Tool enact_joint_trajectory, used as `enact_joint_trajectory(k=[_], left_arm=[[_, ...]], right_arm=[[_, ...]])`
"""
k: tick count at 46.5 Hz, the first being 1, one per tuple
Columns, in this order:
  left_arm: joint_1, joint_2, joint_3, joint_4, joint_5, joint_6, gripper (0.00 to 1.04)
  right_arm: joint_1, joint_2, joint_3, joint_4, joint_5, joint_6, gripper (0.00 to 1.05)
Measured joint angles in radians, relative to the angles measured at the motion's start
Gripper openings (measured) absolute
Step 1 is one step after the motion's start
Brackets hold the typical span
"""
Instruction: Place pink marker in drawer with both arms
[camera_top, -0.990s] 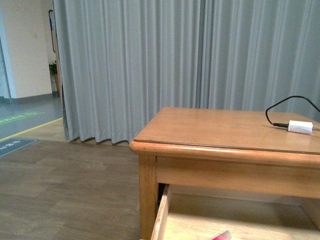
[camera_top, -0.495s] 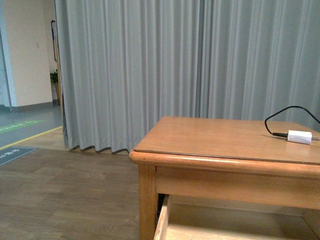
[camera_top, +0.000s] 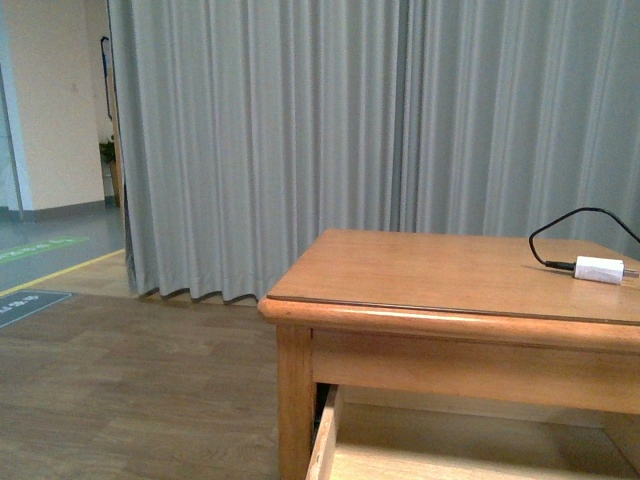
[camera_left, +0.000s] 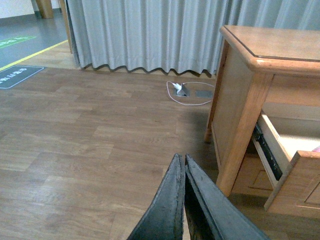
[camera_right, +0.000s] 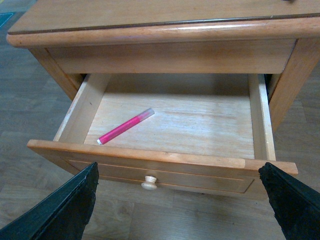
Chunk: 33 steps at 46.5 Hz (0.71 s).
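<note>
The pink marker lies flat on the pale floor of the open drawer, slanted, toward one side wall. In the right wrist view my right gripper stands wide open in front of the drawer's panelled front, its black fingers far apart on either side of the small round knob, touching nothing. My left gripper is shut with nothing in it, hanging over the wood floor beside the table leg; the drawer's corner shows there. In the front view only part of the drawer shows, no arm.
A white plug block with a black cable lies on the wooden table top. Grey curtains hang behind. On the floor by the curtain lies a white cable and socket.
The front view has tilted up a little: the table sits lower in frame and the pink tip at the bottom edge has dropped out of view.
</note>
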Motion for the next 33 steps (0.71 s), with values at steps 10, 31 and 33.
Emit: enact_joint_trajectory(k=[10, 31, 33], left_arm=[[0.0, -0.001, 0.0, 0.0, 0.001, 0.0, 0.1], [0.0, -0.001, 0.0, 0.0, 0.001, 0.001, 0.99], [0.0, -0.001, 0.0, 0.0, 0.001, 0.002, 0.99]], right_arm=[[0.021, -0.003, -0.026, 0.069, 0.107, -0.039, 0.96], [-0.168, 0.541, -0.103, 0.248, -0.004, -0.209, 0.96], [-0.166, 0.608, -0.105, 0.304, 0.001, -0.212, 0.96]])
